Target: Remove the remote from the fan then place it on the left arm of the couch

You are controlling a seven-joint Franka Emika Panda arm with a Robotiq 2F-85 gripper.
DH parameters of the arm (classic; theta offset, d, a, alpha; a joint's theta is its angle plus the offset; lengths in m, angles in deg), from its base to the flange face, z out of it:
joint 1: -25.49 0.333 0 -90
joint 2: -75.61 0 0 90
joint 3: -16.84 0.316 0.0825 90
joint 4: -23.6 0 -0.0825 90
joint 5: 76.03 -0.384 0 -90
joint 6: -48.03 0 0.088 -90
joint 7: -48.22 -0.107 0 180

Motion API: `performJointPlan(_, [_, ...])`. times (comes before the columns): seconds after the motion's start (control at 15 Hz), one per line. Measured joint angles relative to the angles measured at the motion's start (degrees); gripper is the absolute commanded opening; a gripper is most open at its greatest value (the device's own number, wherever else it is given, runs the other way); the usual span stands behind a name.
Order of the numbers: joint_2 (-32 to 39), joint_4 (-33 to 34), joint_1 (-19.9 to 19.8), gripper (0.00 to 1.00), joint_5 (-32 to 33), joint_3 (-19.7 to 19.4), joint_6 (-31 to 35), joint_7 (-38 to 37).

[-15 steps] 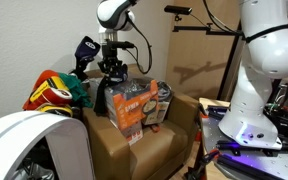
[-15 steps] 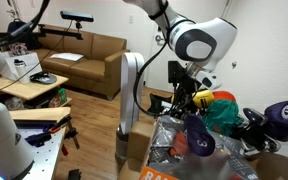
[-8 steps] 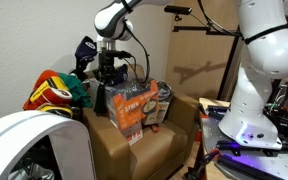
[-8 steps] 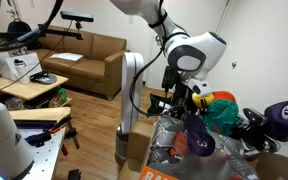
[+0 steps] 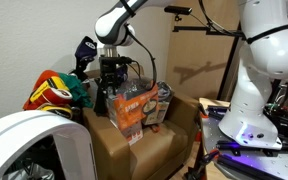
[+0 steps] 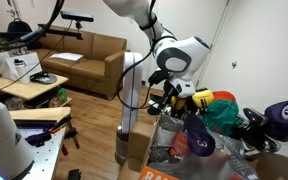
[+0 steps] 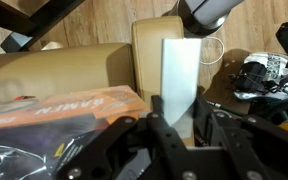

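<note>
My claw [image 7: 182, 110] pinches one white remote [image 7: 181, 70] over an arm of the one couch [image 5: 144, 150]; its lower end hides behind the fingers. One fan [image 5: 29, 130], cut off at the frame's edge, sits beside the couch.

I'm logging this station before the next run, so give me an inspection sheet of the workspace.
Surface: couch, top heaped with items.
Job's things: fan beside the couch, close to the camera; white remote between the gripper fingers.
Clutter: orange food packet, colourful fabric bundle, dark blue cap.
Grippers: end effector low over the couch, behind the packet; partly closed on the remote.
Cables: black cable looping off the wrist.
Surroundings: white robot base, brown sofa, wood floor.
</note>
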Motion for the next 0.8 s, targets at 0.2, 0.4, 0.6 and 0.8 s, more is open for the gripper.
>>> performJointPlan(0.2, [0.1, -0.1, 0.5, 0.10, 0.1, 0.0, 0.0, -0.4])
performJointPlan(0.4, [0.9, 0.5, 0.7, 0.10, 0.4, 0.1, -0.1, 0.2])
performJointPlan(0.6, [2.5, 1.8, 0.7, 0.35, 0.4, 0.3, -0.1, 1.6])
performJointPlan(0.8, [2.7, 2.2, 0.7, 0.10, 0.4, 0.3, -0.1, 1.6])
